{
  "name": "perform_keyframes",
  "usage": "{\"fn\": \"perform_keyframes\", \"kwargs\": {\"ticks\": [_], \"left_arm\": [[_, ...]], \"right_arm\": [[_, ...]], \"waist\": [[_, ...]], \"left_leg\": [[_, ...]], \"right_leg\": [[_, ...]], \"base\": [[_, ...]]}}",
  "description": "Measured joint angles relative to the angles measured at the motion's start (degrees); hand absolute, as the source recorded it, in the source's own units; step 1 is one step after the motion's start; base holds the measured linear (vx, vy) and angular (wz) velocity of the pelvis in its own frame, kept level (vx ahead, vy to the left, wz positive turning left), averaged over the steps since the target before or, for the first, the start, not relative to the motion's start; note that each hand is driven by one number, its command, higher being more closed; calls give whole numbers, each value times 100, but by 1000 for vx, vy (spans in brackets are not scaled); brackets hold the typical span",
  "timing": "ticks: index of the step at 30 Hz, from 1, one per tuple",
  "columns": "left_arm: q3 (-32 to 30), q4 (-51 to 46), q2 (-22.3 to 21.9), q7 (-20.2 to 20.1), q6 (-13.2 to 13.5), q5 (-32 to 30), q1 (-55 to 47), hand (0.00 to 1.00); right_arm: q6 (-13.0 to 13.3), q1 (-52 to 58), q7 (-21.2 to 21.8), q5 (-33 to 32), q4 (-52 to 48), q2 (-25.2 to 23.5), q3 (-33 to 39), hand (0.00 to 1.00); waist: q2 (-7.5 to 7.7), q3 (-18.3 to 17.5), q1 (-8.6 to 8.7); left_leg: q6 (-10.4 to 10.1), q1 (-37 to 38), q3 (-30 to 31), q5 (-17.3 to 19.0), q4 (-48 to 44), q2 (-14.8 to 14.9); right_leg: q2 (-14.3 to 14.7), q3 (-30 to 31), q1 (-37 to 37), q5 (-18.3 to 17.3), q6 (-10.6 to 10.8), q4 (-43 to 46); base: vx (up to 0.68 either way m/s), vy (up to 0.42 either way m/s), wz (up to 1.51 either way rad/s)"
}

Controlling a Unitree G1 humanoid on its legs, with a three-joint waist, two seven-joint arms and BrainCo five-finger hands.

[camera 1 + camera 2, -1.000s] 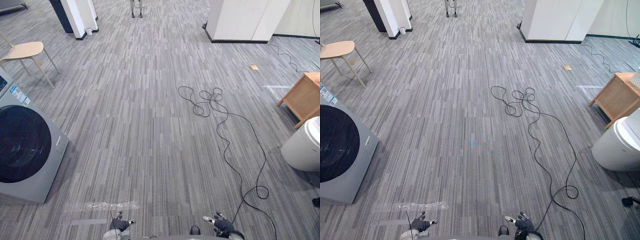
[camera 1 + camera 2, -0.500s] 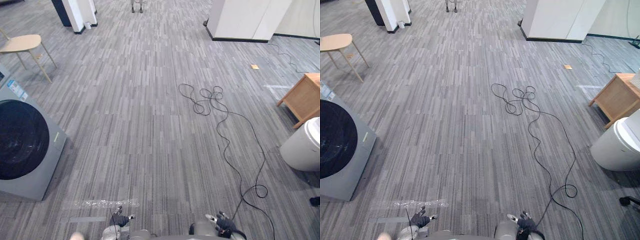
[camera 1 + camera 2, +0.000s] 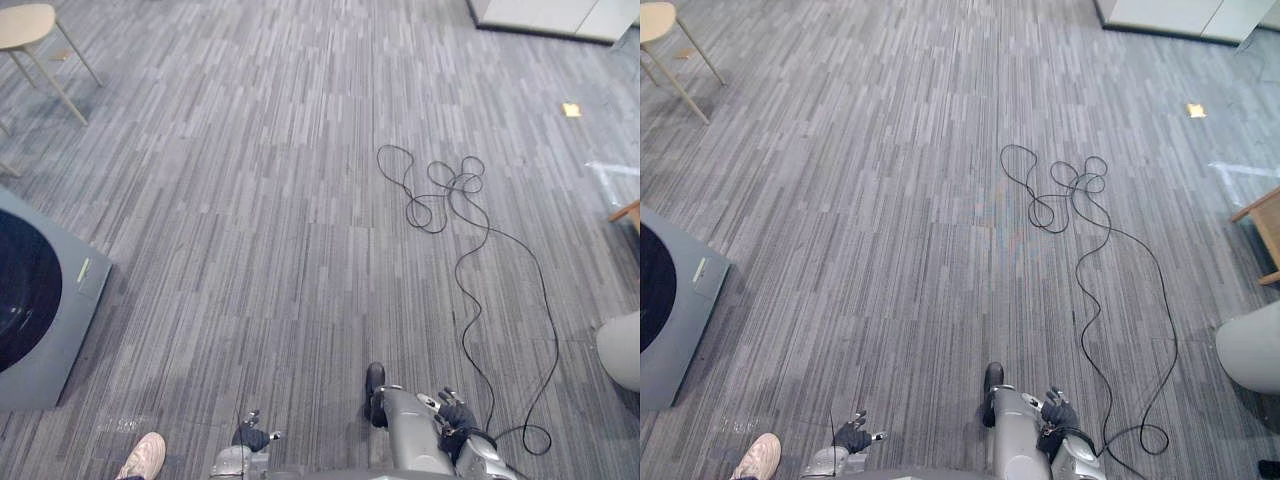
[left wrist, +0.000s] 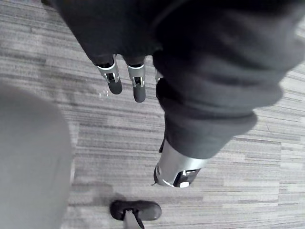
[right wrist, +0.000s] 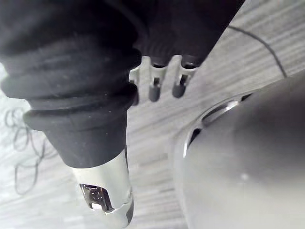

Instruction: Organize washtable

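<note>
Left hand (image 3: 250,436) and right hand (image 3: 455,415) hang empty at my sides, fingers loosely straight, over carpet (image 3: 260,200). Washer (image 3: 45,310) stands to my left, a person's shoe (image 3: 142,456) near my left hand.

Floor: grey carpet (image 3: 250,200) in narrow lengthwise stripes is laid throughout.
Left side: a grey washing machine (image 3: 60,340) with a dark round door is set on the carpet.
Far left: a chair (image 3: 25,25) with a pale seat and thin legs is seen.
Far right: the base of a white cabinet (image 3: 1160,15) is seen.
Right edge: a light wooden furniture corner (image 3: 1265,225) is seen, with a white rounded container (image 3: 1252,360) nearer.
Floor marks: a small yellow scrap (image 3: 571,110) is seen near pale tape (image 3: 615,170).
</note>
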State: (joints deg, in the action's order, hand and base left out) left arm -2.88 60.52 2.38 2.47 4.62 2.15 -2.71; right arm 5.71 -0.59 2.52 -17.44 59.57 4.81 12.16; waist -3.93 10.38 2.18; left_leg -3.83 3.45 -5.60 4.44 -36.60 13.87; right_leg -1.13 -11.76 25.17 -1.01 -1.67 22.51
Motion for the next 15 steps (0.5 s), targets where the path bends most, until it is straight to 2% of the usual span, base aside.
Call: {"fn": "perform_keyframes", "kwargs": {"ticks": [1,2,3,5,6,7,8,9,10,11,12,13,14,15], "left_arm": [[4,-35,-29,24,-29,-2,-5,0],[15,-49,-35,46,-30,-29,1,0],[22,-184,-12,83,-32,-74,1,0],[126,-566,12,129,6,-71,1,0],[143,-641,13,126,24,-71,1,0],[264,-834,14,118,51,-69,17,0],[360,-968,16,70,99,-72,54,0],[396,-1042,19,43,99,-72,75,0],[535,-1067,16,20,105,-86,106,0],[691,-1068,-7,15,105,-211,118,0],[773,-1050,0,13,103,-289,81,0],[872,-1016,3,-1,94,-436,168,0],[947,-1024,1,8,101,-590,299,0],[976,-1010,23,5,102,-714,345,0]], "right_arm": [[-28,34,-17,10,55,20,-149,0],[-49,52,-16,39,94,39,-163,0],[-88,75,-20,124,184,30,-210,0],[-114,201,-29,244,206,25,-270,0],[-119,201,-29,247,206,23,-271,0],[-134,177,-12,319,205,30,-274,0],[-168,129,11,460,208,39,-276,0],[-184,102,14,495,213,38,-290,0],[-190,91,29,612,209,58,-389,0],[-199,88,96,747,212,81,-470,0],[-205,100,127,816,236,87,-533,0],[-218,52,142,981,334,71,-663,0],[-215,-48,170,1139,376,19,-752,0],[-213,-103,183,1204,419,-17,-785,0]], "waist": [[-54,25,-38],[-63,44,-40],[-59,82,-52],[103,160,-163],[105,161,-166],[150,184,-199],[152,189,-311],[162,195,-347],[142,182,-414],[21,127,-497],[-49,93,-533],[-23,68,-606],[-13,50,-609],[6,54,-628]], "left_leg": [[-11,-271,-58,-828,-852,195],[99,-434,-139,-618,-1368,334],[211,-686,-296,-73,-2187,494],[217,-1329,-516,608,-2668,461],[203,-1451,-542,683,-2649,419],[170,-1953,-615,903,-2359,226],[151,-2414,-695,982,-1780,-19],[144,-2589,-725,976,-1350,-170],[-16,-2805,-720,836,-235,-500],[-302,-2838,-624,484,1255,-658],[-144,-2839,-517,-145,1724,-685],[336,-2779,-503,-468,1519,-728],[352,-2942,-452,-164,1125,-667],[510,-2964,-448,-88,946,-634]], "right_leg": [[172,100,-561,-74,-74,-424],[274,164,-859,-86,-95,-622],[372,306,-1512,-143,-182,-967],[341,566,-2564,-208,-280,-1483],[316,596,-2672,-223,-302,-1535],[211,719,-2957,-279,-380,-1677],[74,851,-3129,-371,-340,-1719],[-17,896,-3233,-470,-270,-1746],[-180,928,-3478,-754,-140,-1790],[-210,1002,-3758,-1077,-62,-1911],[-197,1069,-3930,-1188,-12,-2042],[-257,1244,-4185,-1204,15,-2238],[-218,1341,-4130,-879,57,-2176],[-219,1433,-4095,-766,199,-2034]], "base": [[833,-336,-48],[977,-366,-61],[608,-210,-46],[700,-176,-43],[764,-74,-35],[573,43,-44],[573,43,-57],[541,133,-72],[443,141,-77],[712,249,-75],[657,258,-70],[751,325,-38],[595,283,-27],[561,312,-2]]}}
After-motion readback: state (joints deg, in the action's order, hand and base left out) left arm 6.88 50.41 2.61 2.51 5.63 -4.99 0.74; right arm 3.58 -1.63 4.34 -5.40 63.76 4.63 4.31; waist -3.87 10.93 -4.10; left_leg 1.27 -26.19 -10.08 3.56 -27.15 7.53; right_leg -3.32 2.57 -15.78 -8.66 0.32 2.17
